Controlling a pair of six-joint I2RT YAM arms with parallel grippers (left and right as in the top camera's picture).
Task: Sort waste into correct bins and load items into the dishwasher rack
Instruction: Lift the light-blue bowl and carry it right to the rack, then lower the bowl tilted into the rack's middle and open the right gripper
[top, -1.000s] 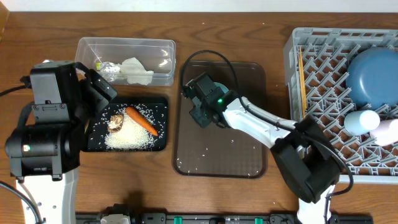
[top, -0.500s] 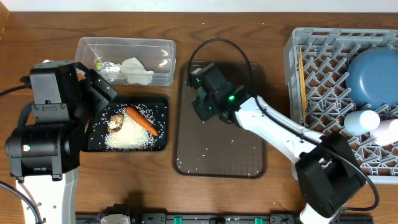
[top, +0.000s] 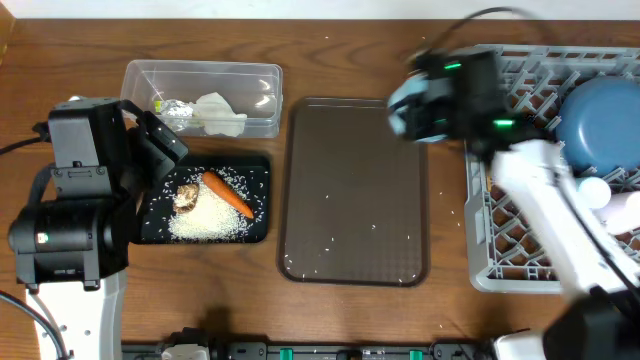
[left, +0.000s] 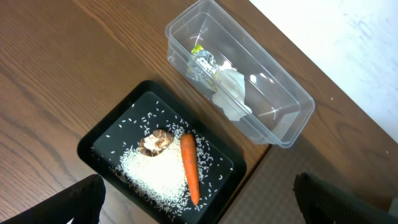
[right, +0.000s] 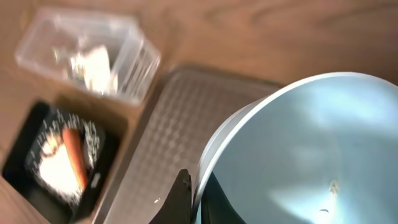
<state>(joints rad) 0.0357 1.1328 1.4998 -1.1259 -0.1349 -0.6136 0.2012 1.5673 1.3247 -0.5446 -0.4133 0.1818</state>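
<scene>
Boxy black left arm (top: 75, 190), white-linked right arm (top: 545, 190), green lights (top: 447, 68), black cables (top: 20, 145)

The blurred picture is filled at the right by a light blue bowl (right: 298, 155), its rim pinched in the right pincer (right: 198, 200), with one dark finger outside the wall. Below lies a brown tray (right: 168, 124) on the wooden surface (right: 249, 31). At the upper left, a clear tub (right: 87, 59) holds crumpled white paper (right: 96, 65). Below it, a black tray (right: 37, 118) carries a carrot (right: 76, 157) and white rice (right: 53, 171).

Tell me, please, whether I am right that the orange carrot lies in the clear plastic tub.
Not quite: the orange carrot lies in the black tray, beside the rice, not in the clear plastic tub, as the left wrist view shows.
</scene>
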